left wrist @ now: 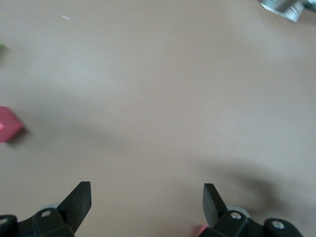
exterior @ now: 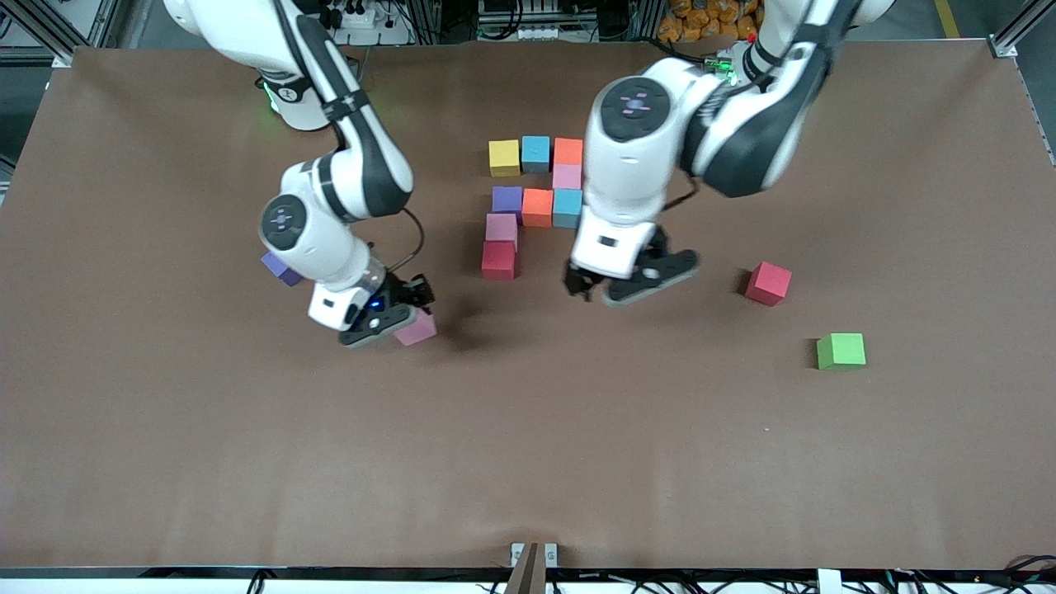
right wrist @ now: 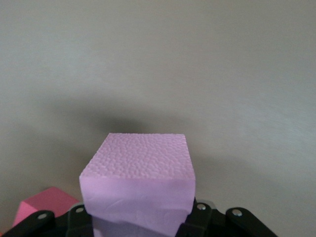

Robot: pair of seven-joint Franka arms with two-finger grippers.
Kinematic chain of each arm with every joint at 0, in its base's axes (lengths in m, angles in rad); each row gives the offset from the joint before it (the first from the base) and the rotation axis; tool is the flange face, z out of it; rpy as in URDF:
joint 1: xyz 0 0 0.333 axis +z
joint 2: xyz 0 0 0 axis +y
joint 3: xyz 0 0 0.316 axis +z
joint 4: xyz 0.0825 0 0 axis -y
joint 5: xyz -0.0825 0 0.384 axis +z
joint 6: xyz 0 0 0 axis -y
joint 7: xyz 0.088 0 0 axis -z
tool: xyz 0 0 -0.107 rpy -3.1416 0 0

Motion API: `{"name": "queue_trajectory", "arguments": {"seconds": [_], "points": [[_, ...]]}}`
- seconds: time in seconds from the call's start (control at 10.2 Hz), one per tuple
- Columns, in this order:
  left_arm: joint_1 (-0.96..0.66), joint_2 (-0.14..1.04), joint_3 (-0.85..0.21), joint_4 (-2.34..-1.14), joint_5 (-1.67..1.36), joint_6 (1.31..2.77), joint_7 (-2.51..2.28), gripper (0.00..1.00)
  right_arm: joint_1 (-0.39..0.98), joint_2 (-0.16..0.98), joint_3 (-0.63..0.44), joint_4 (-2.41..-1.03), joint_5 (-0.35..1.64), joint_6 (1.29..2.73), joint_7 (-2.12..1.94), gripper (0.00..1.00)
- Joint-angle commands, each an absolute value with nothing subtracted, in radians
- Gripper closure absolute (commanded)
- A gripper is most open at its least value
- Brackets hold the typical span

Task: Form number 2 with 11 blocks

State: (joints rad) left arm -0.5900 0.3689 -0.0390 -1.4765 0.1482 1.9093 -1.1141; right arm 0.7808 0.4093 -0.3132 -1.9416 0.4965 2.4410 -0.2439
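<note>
My right gripper (exterior: 404, 318) is shut on a pink block (exterior: 417, 329) (right wrist: 138, 174), held over bare table toward the right arm's end. Nine blocks (exterior: 536, 198) lie joined near the table's middle: yellow, light blue and orange in the farthest row, a pink one under the orange, then purple, orange and light blue, then pink and red (exterior: 499, 260) nearest the front camera. My left gripper (exterior: 587, 289) (left wrist: 146, 197) hangs open and empty just beside that red block. A loose red block (exterior: 768, 283) (left wrist: 7, 124) lies toward the left arm's end.
A green cube (exterior: 841, 351) sits nearer the front camera than the loose red block. A purple cube (exterior: 280, 270) peeks out from under the right arm's wrist. A metal bracket (exterior: 534, 554) sits at the table's front edge.
</note>
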Motion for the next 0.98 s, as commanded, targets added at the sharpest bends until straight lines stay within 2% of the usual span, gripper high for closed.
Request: {"name": "queue_trajectory", "arguments": {"seconds": [0.0, 0.2, 0.49, 0.88], "points": [[-0.478, 0.263, -0.061, -1.546, 0.16, 1.829, -1.001, 0.0, 0.872, 0.457, -0.324, -1.853, 0.517, 2.395, -0.235, 1.0], [-0.392, 0.192, -0.063, -1.643, 0.156, 1.83, -0.829, 0.0, 0.943, 0.489, -0.325, -1.768, 0.509, 2.298, -0.224, 1.0], [-0.286, 0.141, -0.061, -1.75, 0.156, 1.854, -0.64, 0.0, 1.031, 0.535, -0.321, -1.702, 0.398, 2.279, -0.274, 1.0], [-0.177, 0.066, -0.061, -1.968, 0.158, 2.026, -0.421, 0.0, 1.088, 0.635, -0.319, -1.622, 0.388, 2.28, -0.565, 1.0]]}}
